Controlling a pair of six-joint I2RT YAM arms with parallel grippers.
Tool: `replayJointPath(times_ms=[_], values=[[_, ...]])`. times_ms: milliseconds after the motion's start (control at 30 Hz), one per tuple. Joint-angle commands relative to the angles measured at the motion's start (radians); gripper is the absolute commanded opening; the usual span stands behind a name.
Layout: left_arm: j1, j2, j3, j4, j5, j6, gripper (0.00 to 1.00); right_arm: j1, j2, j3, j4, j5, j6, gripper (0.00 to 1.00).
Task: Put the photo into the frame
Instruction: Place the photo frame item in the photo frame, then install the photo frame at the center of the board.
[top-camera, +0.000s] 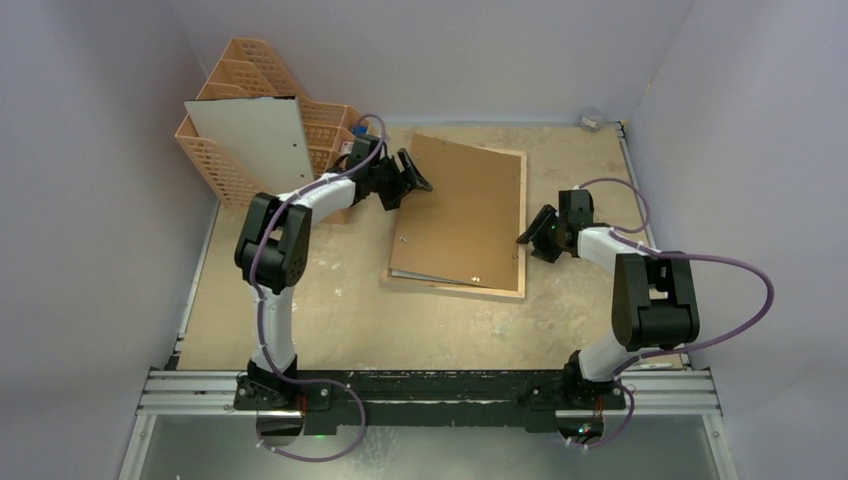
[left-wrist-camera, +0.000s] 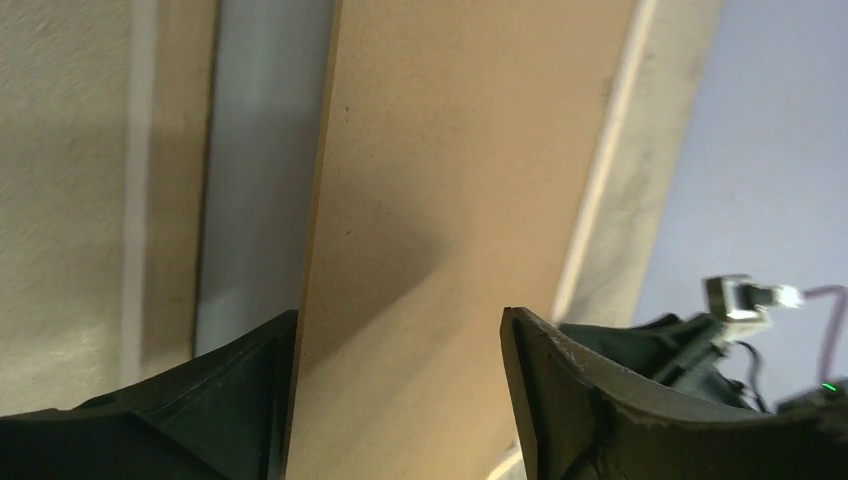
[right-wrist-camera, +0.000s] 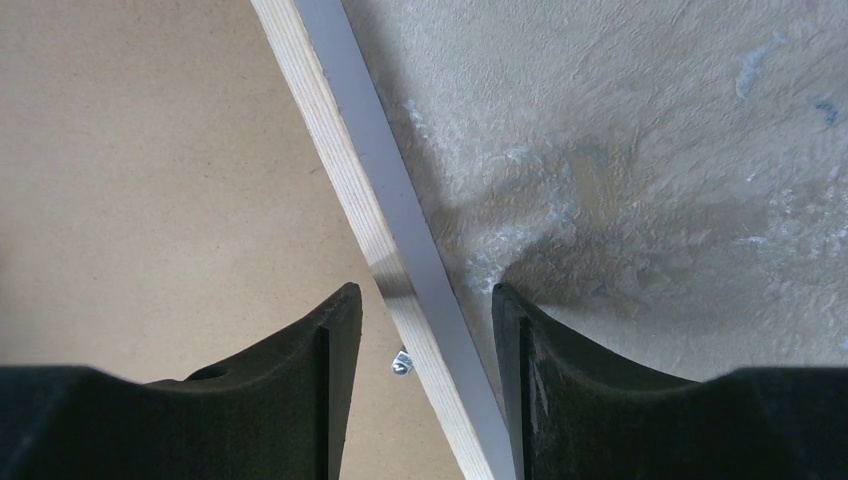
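Both pincers are spread. The right gripper (top-camera: 532, 245) straddles the right rail of the frame (top-camera: 520, 200), which lies flat mid-table. The left gripper (top-camera: 412, 190) is at the far-left corner of the brown board (top-camera: 460, 210), which lies askew on the frame. The photo (top-camera: 255, 135) stands white side out in the peach organiser (top-camera: 210, 165).

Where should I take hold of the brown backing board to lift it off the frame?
Take the backing board by its left long edge, coming in from the left with the open left end effector. The sheet lies skewed on the frame, and that edge looks raised clear of the pane, leaving finger room; its right edge sits close against the wooden rim.
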Motion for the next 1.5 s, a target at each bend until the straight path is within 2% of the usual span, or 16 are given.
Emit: replayJointPath(times_ms=[0, 233, 467, 700, 833, 1000, 1100, 1200, 1267, 1300, 1367, 1467], values=[[-0.053, 0.024, 0.049, -0.133, -0.124, 0.079, 0.72, -0.002, 0.035, 0.007, -0.037, 0.008, -0.046, 0.54], [-0.097, 0.019, 0.148, -0.285, -0.343, 0.177, 0.77, -0.002, 0.017, 0.031, -0.071, 0.024, -0.108, 0.55], [-0.101, -0.021, 0.258, -0.454, -0.466, 0.243, 0.8, -0.002, -0.032, 0.042, -0.093, 0.064, -0.17, 0.58], [-0.097, -0.062, 0.214, -0.538, -0.502, 0.309, 0.81, -0.002, -0.071, 0.084, -0.125, 0.121, -0.184, 0.6], [-0.069, -0.076, 0.133, -0.479, -0.427, 0.319, 0.77, 0.003, -0.115, 0.103, -0.126, 0.095, -0.16, 0.61], [-0.014, -0.081, 0.019, -0.361, -0.214, 0.307, 0.68, 0.04, -0.142, 0.145, -0.142, -0.06, -0.131, 0.61], [-0.014, -0.107, -0.061, -0.28, -0.153, 0.294, 0.56, 0.097, -0.125, 0.145, -0.086, -0.123, -0.111, 0.59], [-0.014, -0.148, -0.156, -0.191, -0.089, 0.282, 0.4, 0.178, -0.057, 0.163, -0.026, -0.198, -0.091, 0.57], [-0.015, -0.17, -0.202, -0.175, -0.066, 0.281, 0.22, 0.242, 0.005, 0.176, 0.016, -0.226, -0.079, 0.58], [-0.015, -0.183, -0.23, -0.165, -0.057, 0.281, 0.17, 0.269, 0.031, 0.178, 0.039, -0.233, -0.062, 0.57], [-0.015, -0.218, -0.274, -0.149, -0.047, 0.292, 0.15, 0.321, 0.079, 0.175, 0.122, -0.254, -0.028, 0.57], [-0.014, -0.259, -0.315, -0.138, -0.033, 0.321, 0.23, 0.382, 0.151, 0.185, 0.232, -0.278, 0.008, 0.56]])
